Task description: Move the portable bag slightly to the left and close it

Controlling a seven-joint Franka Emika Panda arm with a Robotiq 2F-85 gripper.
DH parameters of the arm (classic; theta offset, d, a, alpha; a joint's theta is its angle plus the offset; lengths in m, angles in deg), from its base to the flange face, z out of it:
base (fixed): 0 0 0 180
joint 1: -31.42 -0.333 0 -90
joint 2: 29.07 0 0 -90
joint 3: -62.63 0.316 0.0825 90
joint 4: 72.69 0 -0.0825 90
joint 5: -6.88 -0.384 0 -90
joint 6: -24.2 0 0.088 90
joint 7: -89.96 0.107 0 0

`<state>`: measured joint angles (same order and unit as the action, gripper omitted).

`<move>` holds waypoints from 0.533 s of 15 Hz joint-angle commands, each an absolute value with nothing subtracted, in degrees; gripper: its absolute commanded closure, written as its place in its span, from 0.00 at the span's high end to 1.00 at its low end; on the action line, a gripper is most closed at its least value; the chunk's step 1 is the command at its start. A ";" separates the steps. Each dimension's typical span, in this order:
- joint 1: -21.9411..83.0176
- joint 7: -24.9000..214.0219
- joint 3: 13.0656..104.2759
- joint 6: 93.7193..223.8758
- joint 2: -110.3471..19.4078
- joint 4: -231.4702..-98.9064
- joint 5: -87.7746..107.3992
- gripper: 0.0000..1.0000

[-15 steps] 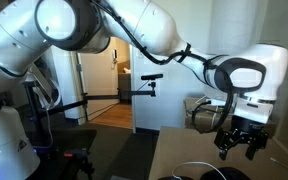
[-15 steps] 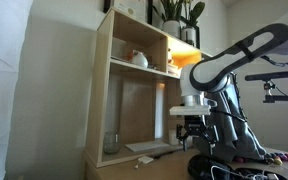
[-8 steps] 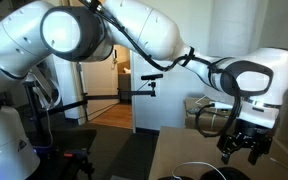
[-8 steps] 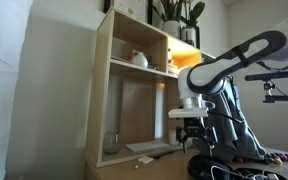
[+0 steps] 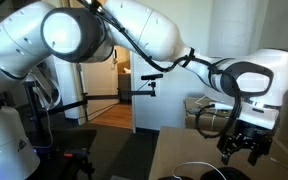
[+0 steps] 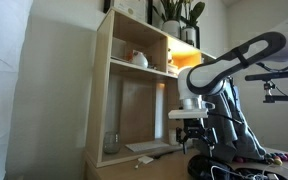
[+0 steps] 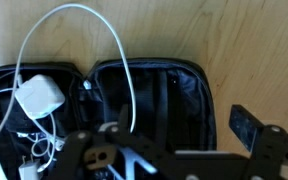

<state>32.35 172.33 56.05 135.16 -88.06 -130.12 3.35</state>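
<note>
The portable bag (image 7: 169,95) is black and lies unzipped and spread flat on the wooden table, filling the lower left of the wrist view. A white charger (image 7: 39,97) rests in its left half, and a white cable (image 7: 84,15) loops out over the table and across the bag. My gripper (image 5: 240,150) hangs open just above the bag (image 5: 209,175), touching nothing. In the wrist view one finger (image 7: 246,128) shows over bare wood to the right of the bag. In an exterior view the gripper (image 6: 189,137) hovers above the dark bag (image 6: 212,166).
A tall wooden shelf unit (image 6: 134,100) stands at the back of the table, with white crockery (image 6: 137,58), a glass jar (image 6: 111,143) and plants (image 6: 176,12) on top. A white slip (image 6: 144,158) lies on the tabletop. A tan object (image 5: 198,110) sits behind the gripper.
The gripper has drifted slightly sideways and a little lower over the bag. Its fingers stay open.
</note>
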 commanded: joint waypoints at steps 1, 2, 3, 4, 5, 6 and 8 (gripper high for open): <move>33.14 173.21 56.16 129.15 -92.55 -122.67 2.59 1.00; 33.21 173.66 56.03 128.25 -93.54 -121.41 2.64 1.00; 33.47 173.30 56.17 126.56 -94.67 -119.75 2.65 1.00; 33.78 173.10 56.35 125.40 -95.69 -118.32 2.50 1.00; 33.90 173.50 56.22 124.49 -96.74 -116.89 2.60 1.00; 34.09 173.34 56.28 123.30 -97.82 -115.34 2.69 1.00; 34.44 173.53 56.36 121.50 -99.83 -112.57 2.70 1.00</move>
<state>33.62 172.46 56.05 125.90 -95.74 -119.85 3.35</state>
